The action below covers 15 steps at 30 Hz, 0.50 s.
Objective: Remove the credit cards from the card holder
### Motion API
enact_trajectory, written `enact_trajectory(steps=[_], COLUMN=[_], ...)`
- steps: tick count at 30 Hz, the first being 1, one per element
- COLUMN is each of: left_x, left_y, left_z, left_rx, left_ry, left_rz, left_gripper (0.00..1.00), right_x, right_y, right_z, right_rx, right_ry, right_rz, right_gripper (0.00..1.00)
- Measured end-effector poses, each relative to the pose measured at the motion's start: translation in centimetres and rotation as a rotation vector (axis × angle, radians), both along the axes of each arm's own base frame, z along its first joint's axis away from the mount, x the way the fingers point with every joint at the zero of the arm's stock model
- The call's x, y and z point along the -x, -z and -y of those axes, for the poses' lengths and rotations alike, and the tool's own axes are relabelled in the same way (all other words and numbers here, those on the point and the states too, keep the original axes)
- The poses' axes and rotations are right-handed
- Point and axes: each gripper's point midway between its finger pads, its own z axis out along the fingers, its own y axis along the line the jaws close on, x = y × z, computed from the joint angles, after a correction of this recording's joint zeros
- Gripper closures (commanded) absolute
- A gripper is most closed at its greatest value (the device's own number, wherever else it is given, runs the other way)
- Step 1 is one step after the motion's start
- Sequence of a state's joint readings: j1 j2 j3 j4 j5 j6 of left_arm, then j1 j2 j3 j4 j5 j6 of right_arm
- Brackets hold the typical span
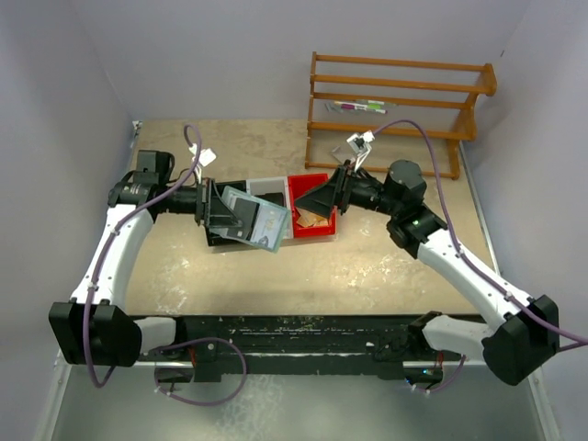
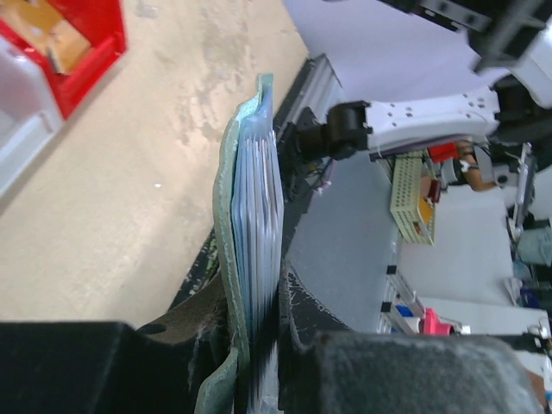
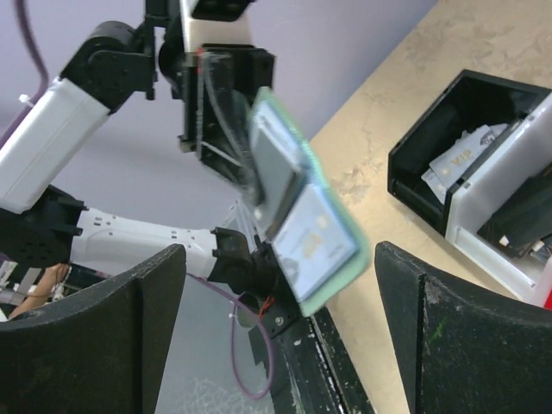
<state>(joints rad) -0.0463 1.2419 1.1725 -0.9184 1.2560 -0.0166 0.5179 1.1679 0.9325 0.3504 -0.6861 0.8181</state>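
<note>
**Grey-green card holder (image 1: 250,220) aloft, stack exposed**

Clenched edge-on in left gripper (image 2: 259,345), off the table, just near of grey bin (image 1: 268,186). Credit cards (image 2: 259,224) packed inside, none drawn yet. Right gripper (image 1: 312,200) spread wide, empty, over red bin (image 1: 312,233) to the right. Could shed several cards at once if tipped; could twist out of the narrow pinch under a tug. Card count unreadable; holder blurred in right wrist view; pinch point cut off at frame edge

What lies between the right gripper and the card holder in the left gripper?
Nothing solid: the right wrist view shows only open air between the open right gripper and the card holder, which the left gripper clamps.
</note>
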Motion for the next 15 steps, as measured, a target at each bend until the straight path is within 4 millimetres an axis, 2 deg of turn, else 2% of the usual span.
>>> enact_trajectory(steps=[4,8,12,15], left_x=[-1.8,-2.8,-2.9,-2.7], left_y=[0.9,0.9,0.4,-0.1], left_z=[-0.8,-1.1,-1.0,-0.9], left_rx=[-0.036,-0.040,-0.014,0.016], left_ry=[-0.069,-0.105,-0.104,-0.089], left_rz=[-0.023,-0.029,-0.036,-0.041], left_gripper=[0.93,0.92,0.91,0.89], right_x=[0.7,2.4,3.5,3.0], right_y=[-1.8,-2.6,-1.0,0.7], right_z=[-1.4,-4.7,-7.9,-9.2], right_rx=[-0.010,-0.023,-0.036,-0.038], right_ry=[-0.030,-0.118,-0.204,-0.223], right_rz=[0.035,0.045,-0.010,-0.063], right_gripper=[0.15,0.26,0.35,0.39])
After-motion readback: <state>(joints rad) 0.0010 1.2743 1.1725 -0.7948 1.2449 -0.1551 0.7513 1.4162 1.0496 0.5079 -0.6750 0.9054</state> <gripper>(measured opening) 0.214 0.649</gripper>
